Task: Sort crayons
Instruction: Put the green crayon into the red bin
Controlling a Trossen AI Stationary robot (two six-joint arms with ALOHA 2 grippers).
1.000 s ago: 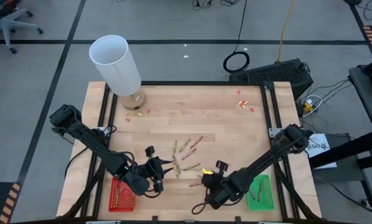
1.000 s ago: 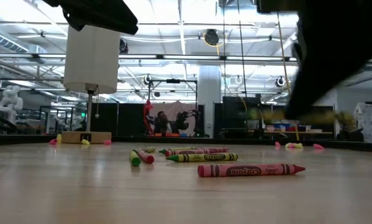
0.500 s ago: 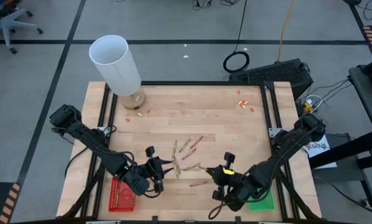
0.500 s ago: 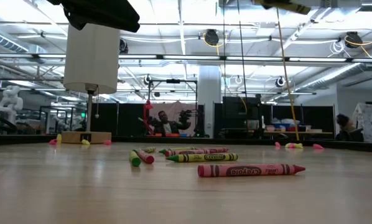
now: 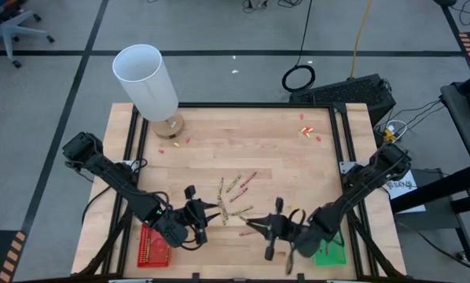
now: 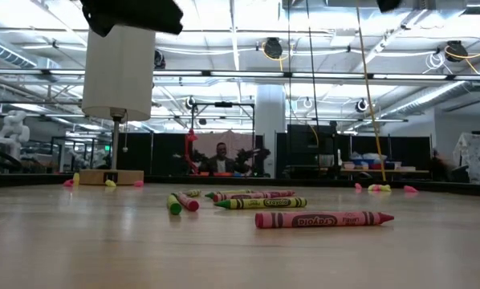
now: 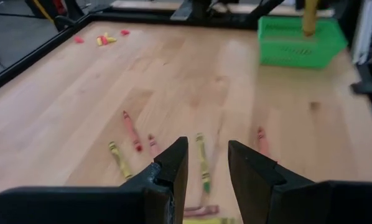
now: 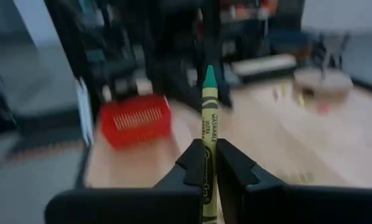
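Observation:
Several crayons (image 5: pixel 235 192) lie loose on the wooden table near its middle. In the low view a red one (image 6: pixel 324 219) lies nearest, and a yellow-green one (image 6: pixel 260 203) behind it. My right gripper (image 5: pixel 256 225) hovers right of them, shut on a green-tipped crayon (image 8: pixel 209 106). Left of the crayons my left gripper (image 5: pixel 209 212) stays open above the table. Its fingers (image 7: pixel 173 168) have nothing between them and point over the crayons (image 7: pixel 201 163). My right gripper pinches the crayon's paper-wrapped body (image 8: pixel 209 146) between its two fingers. The crayon lies along the fingers and its green tip (image 8: pixel 209 78) sticks out ahead of them. The fingers are about level, pointing toward the table's left side. The crayon is lifted clear of the table.
A red tray (image 5: pixel 155 246) stands at the near left edge and a green tray (image 5: pixel 329 245) at the near right. A tall white cylinder on a wooden foot (image 5: pixel 146 79) stands at the far left corner. Small red and yellow scraps (image 5: pixel 307 132) lie at the far right.
My right gripper has risen with the crayon and tipped from pointing down at the table to about level, now pointing toward the table's left. It has stayed shut. The arm has gone up out of the low view. The crayons on the table have not moved.

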